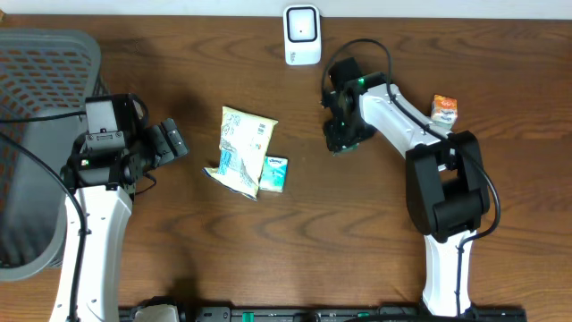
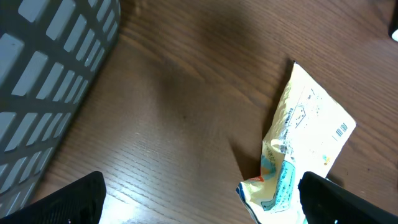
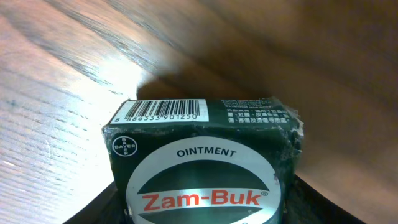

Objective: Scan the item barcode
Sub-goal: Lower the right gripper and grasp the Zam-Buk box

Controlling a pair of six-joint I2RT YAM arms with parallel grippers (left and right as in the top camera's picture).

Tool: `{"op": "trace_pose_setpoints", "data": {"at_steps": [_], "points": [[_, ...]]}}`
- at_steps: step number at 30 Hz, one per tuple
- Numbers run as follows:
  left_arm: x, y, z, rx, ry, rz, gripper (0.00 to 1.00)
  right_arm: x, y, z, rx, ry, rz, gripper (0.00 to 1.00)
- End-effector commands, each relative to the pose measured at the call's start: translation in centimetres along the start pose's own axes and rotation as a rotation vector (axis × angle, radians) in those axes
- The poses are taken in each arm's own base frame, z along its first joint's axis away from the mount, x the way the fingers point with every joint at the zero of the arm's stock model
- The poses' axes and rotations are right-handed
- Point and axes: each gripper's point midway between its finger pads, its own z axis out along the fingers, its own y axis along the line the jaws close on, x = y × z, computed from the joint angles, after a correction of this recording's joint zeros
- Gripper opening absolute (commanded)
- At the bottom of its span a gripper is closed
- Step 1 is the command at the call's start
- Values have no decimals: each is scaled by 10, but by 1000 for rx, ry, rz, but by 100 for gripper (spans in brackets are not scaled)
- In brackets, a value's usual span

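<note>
A dark green Zam-Buk ointment box [image 3: 205,168] fills the right wrist view, its white barcode [image 3: 160,111] on the upper face. My right gripper [image 3: 205,219] is shut on this box, with a dark finger at each lower side. From overhead, the right gripper [image 1: 344,136] sits right of centre, below the white scanner [image 1: 302,36] at the table's far edge; the box is mostly hidden under it. My left gripper [image 1: 172,141] stands open at the left, holding nothing. In the left wrist view, its fingers [image 2: 74,199] are wide apart.
A yellow snack packet [image 1: 243,148] lies mid-table with a small teal tissue pack [image 1: 275,173] against its right side. The packet [image 2: 305,137] lies to the right of my left gripper, not touching it. A grey mesh basket [image 1: 45,89] stands far left. A small orange carton [image 1: 444,109] sits at the right.
</note>
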Motion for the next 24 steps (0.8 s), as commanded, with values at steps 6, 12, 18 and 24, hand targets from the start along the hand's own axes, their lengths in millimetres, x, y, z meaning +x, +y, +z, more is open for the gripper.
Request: {"op": "trace_pose_setpoints", "data": {"at_steps": [6,12,18,24], "points": [[0,1,0,-2,4,-5,98,-13,11,1,38,-20,-922,53],[0,1,0,-2,4,-5,98,-16,8,1,96,18,-1299,65],[0,1,0,-2,4,-5,98,-37,6,-4,161,-52,-1262,99],[0,1,0,-2,4,-5,97,-62,9,-46,205,-212,-944,99]]}}
